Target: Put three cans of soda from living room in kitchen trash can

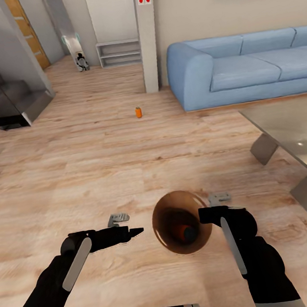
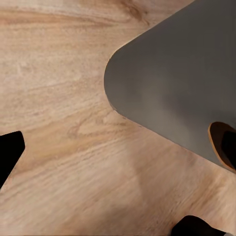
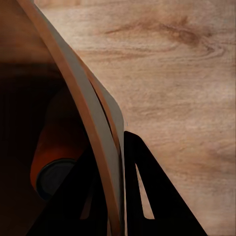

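The right gripper (image 1: 203, 214) pinches the wooden trash bucket's (image 1: 163, 210) rim, an orange soda can (image 3: 51, 147) lying inside. The left gripper (image 1: 134, 232) hangs empty, its fingers spread wide. Another orange can (image 1: 139, 112) stands on the plank floor (image 1: 102, 169) at twelve o'clock, near the blue sofa (image 1: 239, 71).

bright even render | faint soft floor shadows | glare on low table (image 1: 295, 131) | wrist views blurred
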Tool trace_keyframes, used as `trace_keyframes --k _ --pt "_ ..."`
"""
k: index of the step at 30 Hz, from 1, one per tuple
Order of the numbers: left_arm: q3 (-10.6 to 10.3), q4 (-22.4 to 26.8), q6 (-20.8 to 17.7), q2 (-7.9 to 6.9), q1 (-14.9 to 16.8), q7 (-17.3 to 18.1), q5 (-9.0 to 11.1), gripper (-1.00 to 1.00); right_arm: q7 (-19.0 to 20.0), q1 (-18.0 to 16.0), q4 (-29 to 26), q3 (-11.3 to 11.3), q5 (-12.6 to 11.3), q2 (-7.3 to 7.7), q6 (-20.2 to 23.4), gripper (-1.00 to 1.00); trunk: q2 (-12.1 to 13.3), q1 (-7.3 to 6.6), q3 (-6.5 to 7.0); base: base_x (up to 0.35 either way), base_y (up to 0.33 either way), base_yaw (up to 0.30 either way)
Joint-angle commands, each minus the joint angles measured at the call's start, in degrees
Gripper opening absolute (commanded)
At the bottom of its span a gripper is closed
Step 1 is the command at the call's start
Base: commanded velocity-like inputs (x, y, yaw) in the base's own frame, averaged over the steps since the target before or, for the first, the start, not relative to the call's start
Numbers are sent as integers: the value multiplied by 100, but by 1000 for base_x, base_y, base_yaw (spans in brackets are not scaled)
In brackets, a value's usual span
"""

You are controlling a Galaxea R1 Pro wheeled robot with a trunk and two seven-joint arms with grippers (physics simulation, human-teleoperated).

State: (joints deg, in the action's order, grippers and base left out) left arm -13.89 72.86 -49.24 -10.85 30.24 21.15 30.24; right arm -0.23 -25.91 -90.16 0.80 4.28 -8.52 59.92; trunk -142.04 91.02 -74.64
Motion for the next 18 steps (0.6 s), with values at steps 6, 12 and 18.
trace_keyframes --k 6,12,18 --pt "0 0 2 3 0 3 0 100 14 -2 -2 -12 -58 -7 8 -100 0 0 26 338 0 20" --pt "0 0 2 4 0 4 0 100 14 -2 -2 -210 -58 -9 8 -100 0 0 79 338 0 1" --pt "0 0 2 4 0 4 0 100 14 -2 -2 -245 -58 -9 8 -100 0 0 134 338 0 0"
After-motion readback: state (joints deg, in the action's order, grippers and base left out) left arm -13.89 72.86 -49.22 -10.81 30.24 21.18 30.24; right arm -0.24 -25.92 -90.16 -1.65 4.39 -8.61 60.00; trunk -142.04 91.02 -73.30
